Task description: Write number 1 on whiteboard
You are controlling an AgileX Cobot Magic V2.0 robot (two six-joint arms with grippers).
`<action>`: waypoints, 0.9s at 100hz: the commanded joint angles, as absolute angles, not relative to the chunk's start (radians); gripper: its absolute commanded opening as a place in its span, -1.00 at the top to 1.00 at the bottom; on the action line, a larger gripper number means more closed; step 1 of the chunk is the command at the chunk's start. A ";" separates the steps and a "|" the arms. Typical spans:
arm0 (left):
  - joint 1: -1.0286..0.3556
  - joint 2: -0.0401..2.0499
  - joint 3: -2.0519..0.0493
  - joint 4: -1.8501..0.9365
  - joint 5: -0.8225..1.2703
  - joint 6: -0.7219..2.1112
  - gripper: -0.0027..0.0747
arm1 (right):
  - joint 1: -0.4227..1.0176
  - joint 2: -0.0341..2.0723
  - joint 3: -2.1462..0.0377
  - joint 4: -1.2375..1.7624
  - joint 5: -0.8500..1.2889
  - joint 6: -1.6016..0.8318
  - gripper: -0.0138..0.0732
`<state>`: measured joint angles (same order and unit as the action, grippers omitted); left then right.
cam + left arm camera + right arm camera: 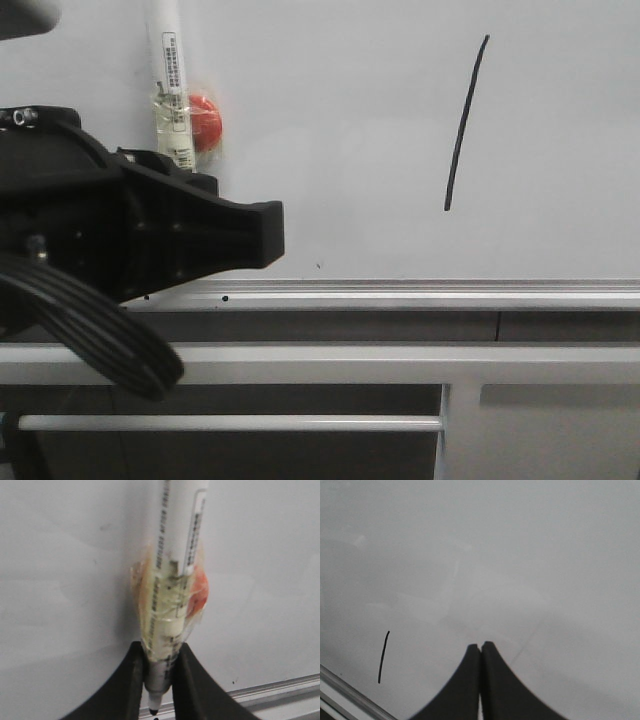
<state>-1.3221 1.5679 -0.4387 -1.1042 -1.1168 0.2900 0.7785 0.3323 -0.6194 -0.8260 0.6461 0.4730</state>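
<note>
Already number 1 [465, 125] drawn on whiteboard [560, 150]; left gripper [158, 675] clamps marker [172, 580] beside stroke, right gripper [480, 652] clenched, holding nothing.

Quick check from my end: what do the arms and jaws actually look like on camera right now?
The left gripper is matte black plastic with smoothly curved, tapering jaws. In the front view its body is bulky and rounded, with small screws, and a bundle of ribbed black cables loops beneath it. The right gripper has the same black curved jaws. No markings are visible.
</note>
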 commanded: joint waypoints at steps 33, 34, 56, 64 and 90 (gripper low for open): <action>-1.308 1.544 -0.469 -1.055 -1.322 0.282 0.65 | 0.778 0.344 -0.643 -0.872 0.594 0.474 0.83; -1.308 1.544 -0.469 -1.053 -1.322 0.282 0.62 | 0.778 0.344 -0.643 -0.872 0.594 0.474 0.83; -1.308 1.544 -0.469 -1.079 -1.320 0.282 0.03 | 0.778 0.344 -0.643 -0.872 0.596 0.474 0.83; -1.310 1.544 -0.469 -1.081 -1.320 0.282 0.03 | 0.778 0.344 -0.643 -0.872 0.596 0.474 0.83; -1.390 1.544 -0.448 -1.166 -1.384 0.284 0.03 | 0.778 0.344 -0.643 -0.873 0.610 0.474 0.83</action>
<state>-1.3530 1.5679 -0.4474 -1.1449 -1.1423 0.2900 0.7785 0.3323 -0.6194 -0.8300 0.6501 0.4734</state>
